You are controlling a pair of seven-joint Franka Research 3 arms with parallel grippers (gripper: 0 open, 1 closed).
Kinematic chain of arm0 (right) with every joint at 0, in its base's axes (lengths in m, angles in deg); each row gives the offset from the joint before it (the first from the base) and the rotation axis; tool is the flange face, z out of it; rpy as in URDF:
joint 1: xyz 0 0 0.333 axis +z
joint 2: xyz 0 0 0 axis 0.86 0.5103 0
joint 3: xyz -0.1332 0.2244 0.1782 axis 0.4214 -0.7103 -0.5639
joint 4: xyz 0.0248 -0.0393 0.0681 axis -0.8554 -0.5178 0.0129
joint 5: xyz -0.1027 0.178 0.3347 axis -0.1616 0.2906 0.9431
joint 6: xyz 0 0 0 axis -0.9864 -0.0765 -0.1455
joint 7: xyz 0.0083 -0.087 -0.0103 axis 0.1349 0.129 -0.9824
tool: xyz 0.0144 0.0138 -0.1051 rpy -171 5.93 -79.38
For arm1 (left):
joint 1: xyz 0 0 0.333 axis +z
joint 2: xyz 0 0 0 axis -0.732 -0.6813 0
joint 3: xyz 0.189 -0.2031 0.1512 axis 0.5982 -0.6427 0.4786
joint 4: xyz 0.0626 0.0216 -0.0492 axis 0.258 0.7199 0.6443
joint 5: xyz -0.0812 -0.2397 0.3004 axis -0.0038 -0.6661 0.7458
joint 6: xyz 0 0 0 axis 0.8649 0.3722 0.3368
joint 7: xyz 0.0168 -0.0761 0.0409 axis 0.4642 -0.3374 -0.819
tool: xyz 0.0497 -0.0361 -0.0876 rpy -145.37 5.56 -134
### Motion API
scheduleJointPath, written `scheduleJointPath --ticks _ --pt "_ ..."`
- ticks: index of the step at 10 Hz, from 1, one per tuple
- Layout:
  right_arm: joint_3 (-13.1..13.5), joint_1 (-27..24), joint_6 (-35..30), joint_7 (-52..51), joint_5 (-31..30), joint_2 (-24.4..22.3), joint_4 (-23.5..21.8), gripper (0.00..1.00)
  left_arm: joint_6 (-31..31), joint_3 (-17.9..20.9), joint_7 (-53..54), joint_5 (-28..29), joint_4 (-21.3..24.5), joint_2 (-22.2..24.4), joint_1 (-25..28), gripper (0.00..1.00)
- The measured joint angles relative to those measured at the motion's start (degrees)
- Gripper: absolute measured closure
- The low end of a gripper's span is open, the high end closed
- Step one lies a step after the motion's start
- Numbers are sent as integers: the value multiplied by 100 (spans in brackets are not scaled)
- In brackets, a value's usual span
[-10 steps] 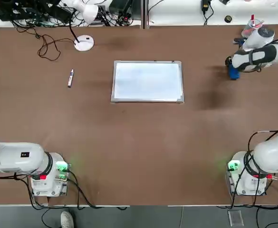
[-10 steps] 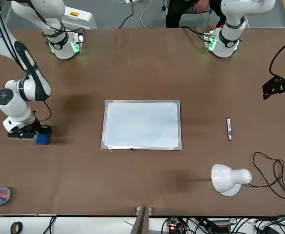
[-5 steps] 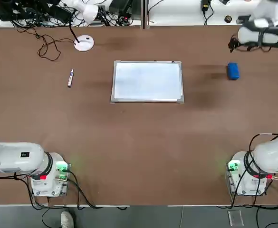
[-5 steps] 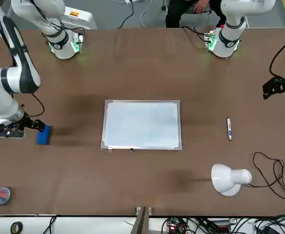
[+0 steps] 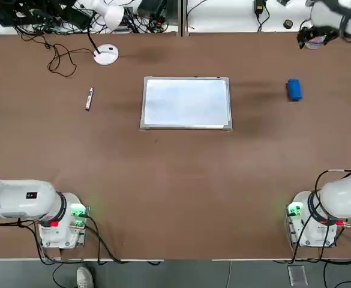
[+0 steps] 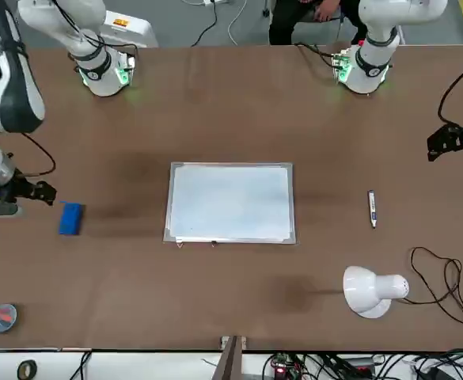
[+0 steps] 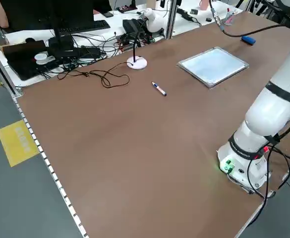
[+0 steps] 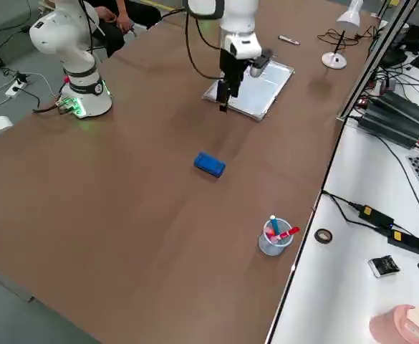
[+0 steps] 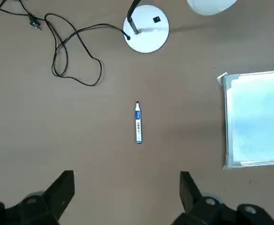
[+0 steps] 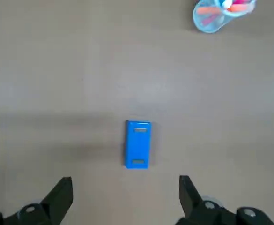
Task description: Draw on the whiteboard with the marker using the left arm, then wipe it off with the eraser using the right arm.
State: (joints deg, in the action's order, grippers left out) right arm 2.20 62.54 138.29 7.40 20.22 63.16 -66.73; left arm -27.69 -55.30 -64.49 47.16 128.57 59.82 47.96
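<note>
Table: eraser point(image 5: 294, 90) left lying free, right gripper point(image 10: 126, 197) lifted off, jaws wide.

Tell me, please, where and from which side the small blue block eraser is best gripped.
Probably from straight above, across the middle of the small blue block eraser. It lies flat and alone on the brown table, long sides free, so the open right claw could likely close on those two sides.

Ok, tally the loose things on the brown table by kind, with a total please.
Whiteboard: 1
Marker: 1
Blue eraser: 1
White desk lamp: 1
Clear cup of pens: 1
Total: 5
</note>
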Motion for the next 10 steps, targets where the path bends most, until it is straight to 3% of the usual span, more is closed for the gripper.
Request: scheduleJointPath --ticks 4,7,10 --pt "59 -301 -984 -169 105 -48 927 0 0 -1 -2 0 -3 3 -2 0" --pt "80 -543 -1463 -39 658 -275 1069 0 1 -2 -3 0 -5 6 -3 0" --pt "3 -487 -1821 434 782 -636 1081 0 20 -2 -3 0 -5 9 -3 0"
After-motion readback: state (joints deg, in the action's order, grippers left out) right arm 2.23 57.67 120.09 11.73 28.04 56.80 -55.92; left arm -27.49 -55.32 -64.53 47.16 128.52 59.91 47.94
